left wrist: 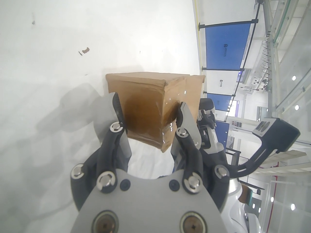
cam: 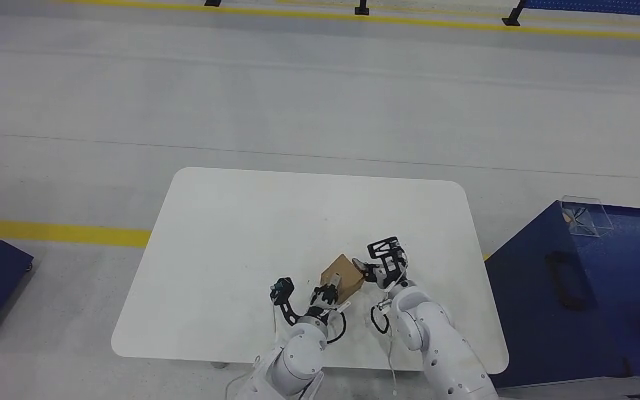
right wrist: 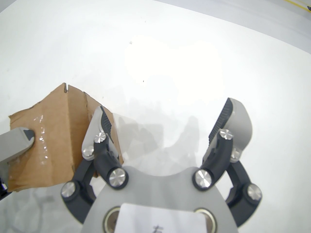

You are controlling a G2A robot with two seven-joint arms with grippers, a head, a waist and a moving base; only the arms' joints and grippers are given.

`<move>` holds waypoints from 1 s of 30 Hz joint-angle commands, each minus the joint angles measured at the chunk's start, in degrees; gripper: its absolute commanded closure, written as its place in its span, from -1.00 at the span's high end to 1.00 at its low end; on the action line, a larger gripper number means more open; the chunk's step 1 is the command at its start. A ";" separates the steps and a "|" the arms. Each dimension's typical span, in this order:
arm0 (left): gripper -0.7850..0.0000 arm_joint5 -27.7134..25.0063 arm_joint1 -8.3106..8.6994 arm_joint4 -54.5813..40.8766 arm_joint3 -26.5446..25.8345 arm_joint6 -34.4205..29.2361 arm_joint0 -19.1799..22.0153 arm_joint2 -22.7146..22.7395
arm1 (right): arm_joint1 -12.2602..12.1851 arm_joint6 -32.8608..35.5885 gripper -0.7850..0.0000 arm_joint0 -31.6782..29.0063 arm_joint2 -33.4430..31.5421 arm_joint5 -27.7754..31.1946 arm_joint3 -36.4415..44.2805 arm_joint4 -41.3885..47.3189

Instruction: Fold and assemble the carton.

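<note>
Near the front edge of the white desk, the brown taped cardboard carton stands erected between both arms. Here the left end effector clamps one carton corner, while the right end effector, spread open, has one finger against a wall. Squaring appears done; flap closure likely remains.

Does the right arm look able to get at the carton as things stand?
Probably yes: the open right pincer sits beside the carton, nothing between; the left pincer grips its opposite side.
</note>
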State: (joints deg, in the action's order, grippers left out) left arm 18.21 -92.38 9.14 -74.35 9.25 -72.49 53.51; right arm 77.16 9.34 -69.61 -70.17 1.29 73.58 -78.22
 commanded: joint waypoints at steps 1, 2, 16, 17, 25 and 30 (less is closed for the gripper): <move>-0.04 0.20 -0.09 0.16 0.22 0.02 0.07 -0.07 | 0.00 0.16 1.00 0.03 -0.09 -0.08 0.11 0.02; -0.05 0.25 -0.13 0.22 0.26 0.06 0.06 -0.07 | -0.01 0.16 1.00 0.03 -0.22 -0.20 0.26 0.02; -0.01 -2.77 -0.01 1.49 -1.95 0.63 -2.38 1.15 | 0.24 3.86 1.00 1.83 -1.81 0.16 0.88 5.97; 0.05 -3.61 0.03 1.31 -2.38 0.44 -2.72 1.32 | 0.30 4.04 1.00 2.20 -1.72 -0.07 0.53 6.15; 0.00 -6.78 0.43 1.40 -4.54 0.63 -4.95 3.14 | 0.62 4.23 1.00 3.26 -0.11 -0.59 -1.06 4.89; 0.00 -5.99 0.33 1.35 -4.00 0.31 -4.60 3.32 | 0.54 2.97 1.00 2.25 -0.33 0.68 0.33 5.30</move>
State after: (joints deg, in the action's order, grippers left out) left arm 12.15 -92.02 10.49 -78.43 9.59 -77.13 56.85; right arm 77.75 12.43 -67.11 -70.38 1.84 73.58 -72.83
